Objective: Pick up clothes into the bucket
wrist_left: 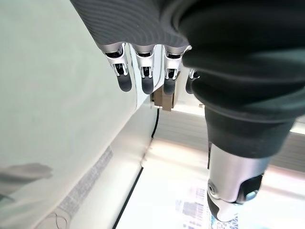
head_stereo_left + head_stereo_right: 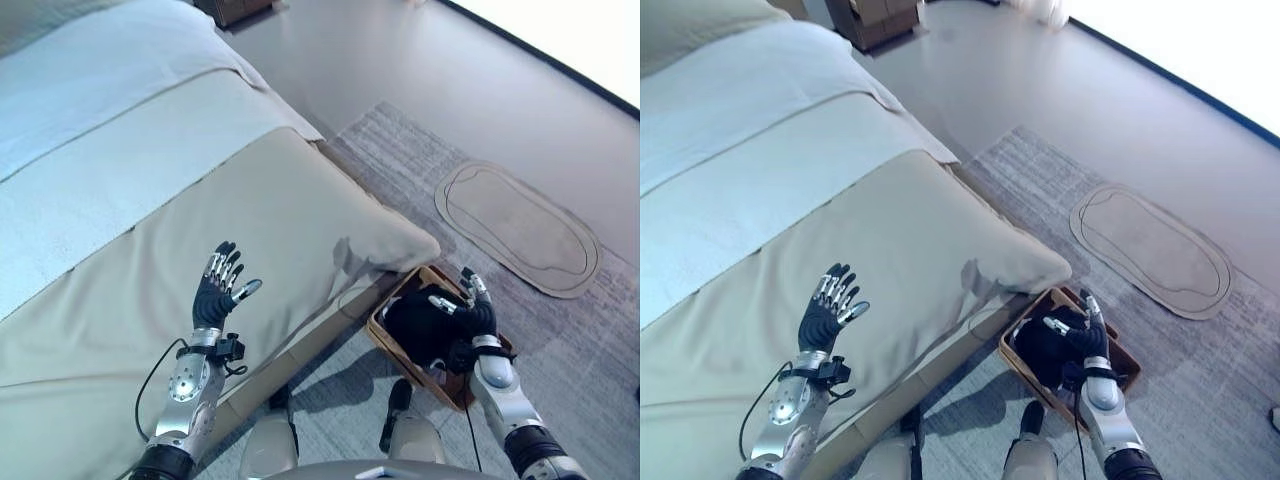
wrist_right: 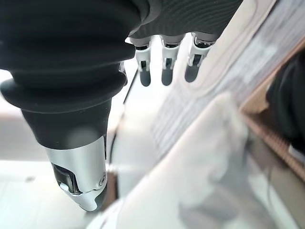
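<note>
Black clothing point(image 2: 425, 322) is seen heaped inside a brown woven basket point(image 2: 384, 333) on the grey rug point(image 2: 560, 340) at the foot of the bed point(image 2: 150, 230), at about five o'clock from the middle of the left eye view. The right hand point(image 2: 472, 314) is held just above the basket with fingers extended and nothing gripped; whether its fingertips touch the cloth cannot be told. The left hand point(image 2: 215, 290) is raised over the beige bedcover at about seven o'clock, fingers spread and straight, likewise empty. The garment is judged to be light, soft and limp, likely to sag and trail when lifted, so a pinch on a bunched fold near its top would probably serve best. Its kind, and whether one piece or several are piled there, is hard to make out, as the dark mass shows no seams. Part of the basket's near rim is hidden by the right wrist. A pale oval mat point(image 2: 520, 228) lies well apart, at three o'clock.
</note>
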You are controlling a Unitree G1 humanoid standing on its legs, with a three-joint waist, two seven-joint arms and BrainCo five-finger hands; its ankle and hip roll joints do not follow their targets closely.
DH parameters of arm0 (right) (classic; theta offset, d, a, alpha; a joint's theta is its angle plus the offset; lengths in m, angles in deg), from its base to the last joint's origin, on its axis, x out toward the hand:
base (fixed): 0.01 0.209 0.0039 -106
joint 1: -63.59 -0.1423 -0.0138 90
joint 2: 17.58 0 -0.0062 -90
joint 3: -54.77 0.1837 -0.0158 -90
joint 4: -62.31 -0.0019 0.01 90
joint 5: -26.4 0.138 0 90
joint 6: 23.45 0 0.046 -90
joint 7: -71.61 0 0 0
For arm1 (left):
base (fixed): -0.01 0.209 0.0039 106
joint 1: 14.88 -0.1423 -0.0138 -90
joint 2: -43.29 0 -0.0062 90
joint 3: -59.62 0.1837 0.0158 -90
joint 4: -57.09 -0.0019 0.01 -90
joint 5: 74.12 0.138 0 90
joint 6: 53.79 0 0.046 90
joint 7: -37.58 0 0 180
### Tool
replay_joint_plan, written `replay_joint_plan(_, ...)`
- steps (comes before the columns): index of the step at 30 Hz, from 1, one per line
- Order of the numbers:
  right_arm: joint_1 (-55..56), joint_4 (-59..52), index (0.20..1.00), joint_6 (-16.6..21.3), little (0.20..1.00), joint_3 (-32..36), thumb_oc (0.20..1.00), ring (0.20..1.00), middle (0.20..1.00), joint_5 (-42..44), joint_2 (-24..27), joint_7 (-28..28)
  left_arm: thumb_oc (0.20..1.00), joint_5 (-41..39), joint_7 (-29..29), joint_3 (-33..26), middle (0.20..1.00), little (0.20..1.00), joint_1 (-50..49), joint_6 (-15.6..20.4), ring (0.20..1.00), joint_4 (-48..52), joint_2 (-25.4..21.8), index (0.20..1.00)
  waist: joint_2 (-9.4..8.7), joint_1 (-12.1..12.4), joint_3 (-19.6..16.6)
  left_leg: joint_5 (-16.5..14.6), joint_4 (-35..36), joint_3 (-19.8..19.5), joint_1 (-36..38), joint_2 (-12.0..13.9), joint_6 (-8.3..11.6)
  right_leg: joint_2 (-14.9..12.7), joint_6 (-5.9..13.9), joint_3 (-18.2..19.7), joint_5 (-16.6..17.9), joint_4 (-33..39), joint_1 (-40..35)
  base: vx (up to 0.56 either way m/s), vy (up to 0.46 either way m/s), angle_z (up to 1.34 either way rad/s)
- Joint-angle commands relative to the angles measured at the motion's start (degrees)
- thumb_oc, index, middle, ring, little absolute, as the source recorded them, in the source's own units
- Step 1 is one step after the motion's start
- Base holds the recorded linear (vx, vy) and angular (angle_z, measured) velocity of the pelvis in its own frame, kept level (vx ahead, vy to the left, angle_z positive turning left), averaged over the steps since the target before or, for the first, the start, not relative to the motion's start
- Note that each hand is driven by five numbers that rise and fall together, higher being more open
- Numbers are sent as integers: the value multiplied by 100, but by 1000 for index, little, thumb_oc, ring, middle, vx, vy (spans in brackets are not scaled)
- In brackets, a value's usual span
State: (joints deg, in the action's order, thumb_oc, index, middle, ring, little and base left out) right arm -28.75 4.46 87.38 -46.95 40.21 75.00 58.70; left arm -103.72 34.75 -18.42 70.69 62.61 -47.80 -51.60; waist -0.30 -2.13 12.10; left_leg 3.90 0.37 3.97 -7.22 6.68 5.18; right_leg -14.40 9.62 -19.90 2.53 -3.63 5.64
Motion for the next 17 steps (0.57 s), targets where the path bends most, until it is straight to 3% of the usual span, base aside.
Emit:
replay_joint_plan(1,9,-313,1000,66,1000,-30,1000,1000,1000,-11,-153,261,1000,495,135,-90,1000,1000,19,73,1000,45,25,1000,-166,22,-147,189,280,53,143,58,84,29,190,220,360,116,12,55,34,3)
replay_joint_plan(8,366,-172,1000,-11,1000,-195,1000,1000,1000,457,-580,407,1000,784,12,-83,1000,1000,-235,-43,1000,-187,185,1000,-201,52,-562,103,448,224,493,82,122,122,216,187,485,606,-370,30,40,-2)
replay_joint_plan(17,485,-217,1000,-135,1000,-461,1000,1000,1000,-53,-381,533,1000,943,31,-125,1000,1000,-227,-79,1000,-371,277,1000,-248,90,-763,-22,443,304,803,4,60,78,232,249,515,727,-677,29,39,-4)
